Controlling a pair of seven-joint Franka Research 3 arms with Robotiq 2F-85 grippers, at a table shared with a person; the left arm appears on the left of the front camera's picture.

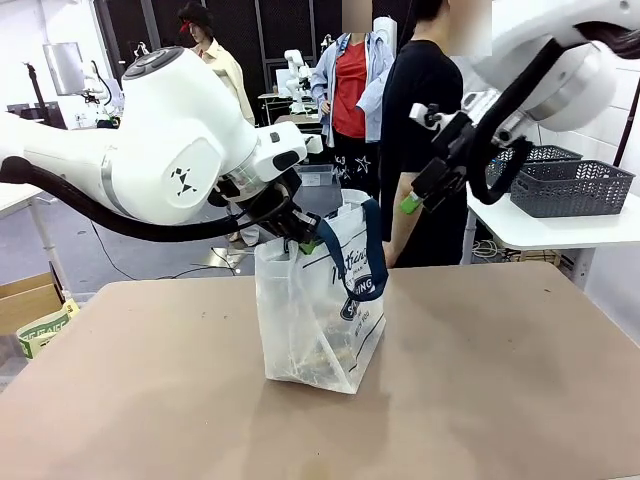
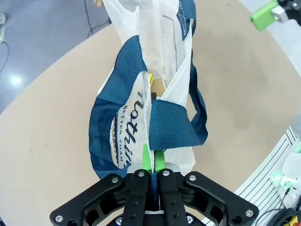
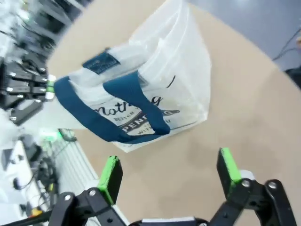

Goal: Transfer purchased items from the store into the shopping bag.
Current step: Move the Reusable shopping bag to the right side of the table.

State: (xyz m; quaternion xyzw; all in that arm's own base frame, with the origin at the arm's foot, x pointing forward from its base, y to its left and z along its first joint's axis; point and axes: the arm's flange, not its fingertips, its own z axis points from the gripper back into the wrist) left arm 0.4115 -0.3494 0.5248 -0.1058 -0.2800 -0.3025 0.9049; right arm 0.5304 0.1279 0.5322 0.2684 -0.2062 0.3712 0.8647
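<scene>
Two glossy white arms are showing rounded joint housings, thick black cables looping beside them. The left pincer (image 2: pixel 153 162) is wearing black linkage plates studded with silver screws; the right pincer (image 3: pixel 170 172) is carrying bright green pads. The person (image 1: pixel 425 150) is wearing black.

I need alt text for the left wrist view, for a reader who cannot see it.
The left gripper is shut on the top edge of the shopping bag, a clear plastic bag with navy strap handles and dark lettering, standing on a brown table.
</scene>
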